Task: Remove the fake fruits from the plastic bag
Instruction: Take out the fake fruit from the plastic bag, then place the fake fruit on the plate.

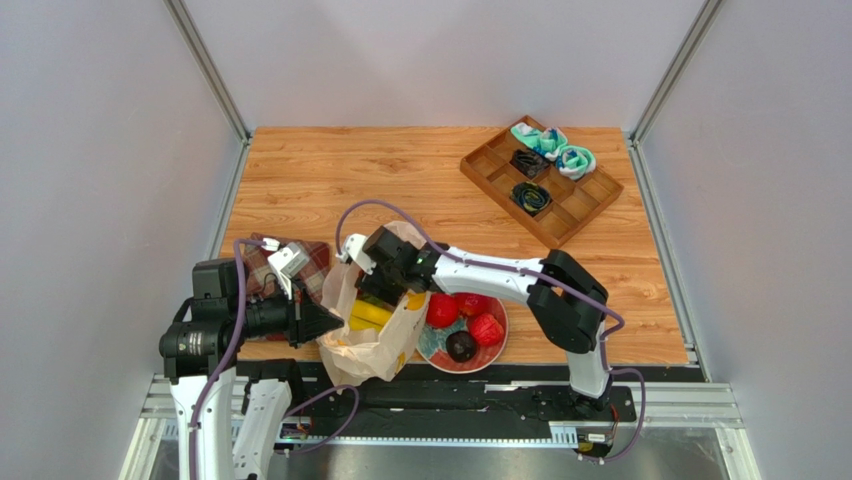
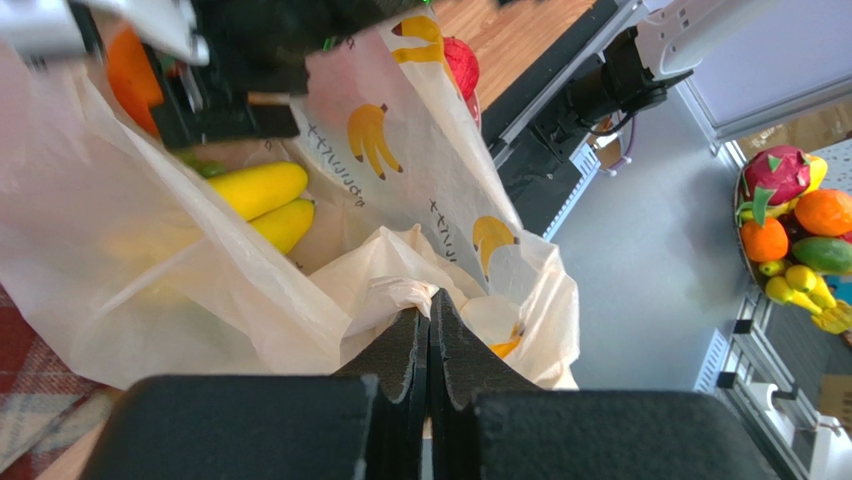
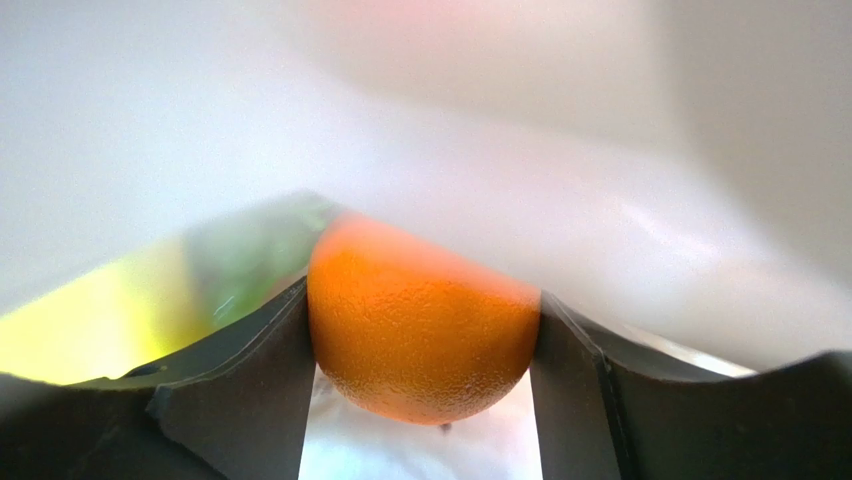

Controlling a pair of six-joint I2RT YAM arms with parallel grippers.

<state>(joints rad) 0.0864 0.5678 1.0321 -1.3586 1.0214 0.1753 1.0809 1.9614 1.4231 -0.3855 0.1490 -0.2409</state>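
The cream plastic bag with banana prints lies open at the table's near edge, left of the plate. My left gripper is shut on a fold of the plastic bag. My right gripper is inside the bag mouth, shut on the orange, which also shows in the left wrist view. Yellow bananas and a bit of green grapes lie in the bag. Two red round fruits, a strawberry and a dark round fruit sit on the teal-and-red plate.
A red plaid cloth lies under the bag's left side. A wooden compartment tray with rolled cloths and cables stands at the back right. A basket of other fake fruit sits off the table.
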